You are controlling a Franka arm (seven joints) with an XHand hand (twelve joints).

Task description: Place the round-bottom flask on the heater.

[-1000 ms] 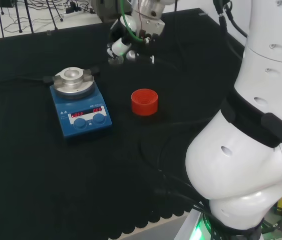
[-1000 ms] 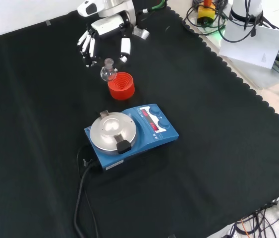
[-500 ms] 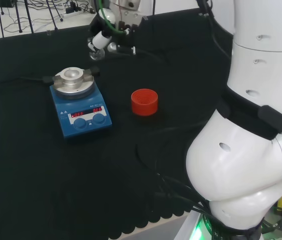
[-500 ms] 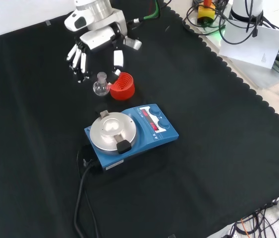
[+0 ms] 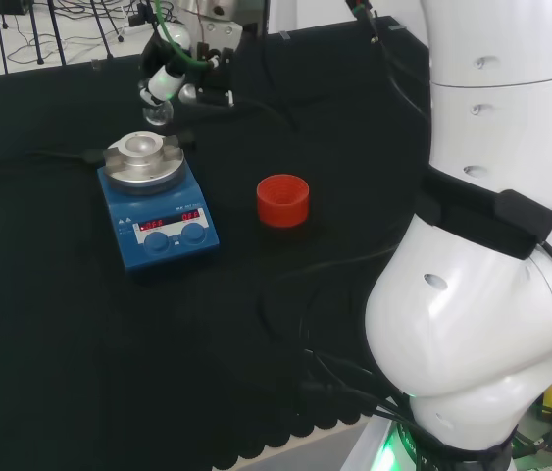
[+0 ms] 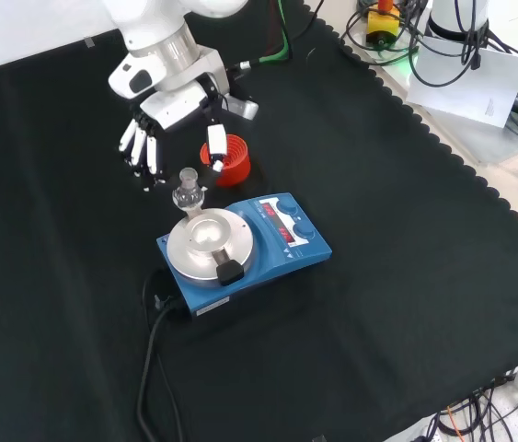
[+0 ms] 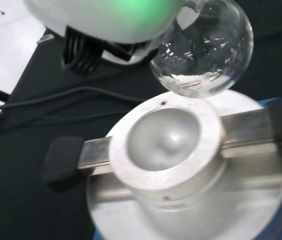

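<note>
The round-bottom flask point(image 6: 187, 192) was held pinched in the fingers point(image 6: 214, 146) of the hand point(image 6: 171, 110), just above the heater point(image 6: 240, 247) block's rim. The red stand point(image 6: 229, 157) was left vacant on the desk point(image 6: 406, 239).

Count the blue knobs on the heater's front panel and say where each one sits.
2. Both blue knobs sit side by side on the heater below the red displays: in the head view one is at left, the other at right. None seems hidden.
</note>
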